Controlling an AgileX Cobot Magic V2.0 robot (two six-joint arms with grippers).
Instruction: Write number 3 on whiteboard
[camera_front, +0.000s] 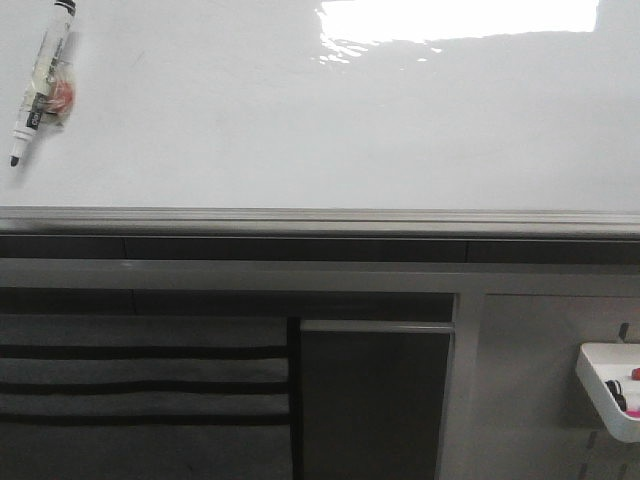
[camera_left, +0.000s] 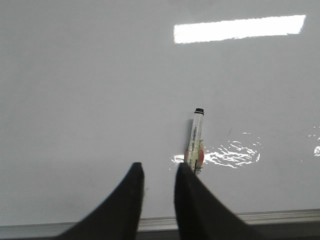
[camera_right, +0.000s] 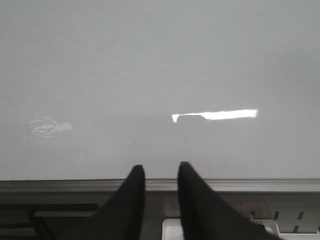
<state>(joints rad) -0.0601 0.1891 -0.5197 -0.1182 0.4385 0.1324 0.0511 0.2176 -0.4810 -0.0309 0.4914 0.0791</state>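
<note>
The whiteboard (camera_front: 300, 130) fills the upper front view, glossy white with a grey edge strip (camera_front: 320, 218) along its near side. No number 3 shows on it in any view. A black-tipped marker (camera_front: 42, 80) with a clear barrel lies on the board at the far left. In the left wrist view the marker (camera_left: 196, 140) lies just beyond my left gripper (camera_left: 159, 170), which is open and empty, one finger (camera_left: 190, 190) overlapping the marker's near end. My right gripper (camera_right: 161, 170) is open and empty above the board's (camera_right: 160, 75) edge strip. Neither gripper shows in the front view.
A bright light patch (camera_front: 460, 18) reflects off the board at the back. Below the edge strip are dark rails and a grey cabinet front (camera_front: 375, 400). A small white tray (camera_front: 610, 390) with small items hangs at the lower right.
</note>
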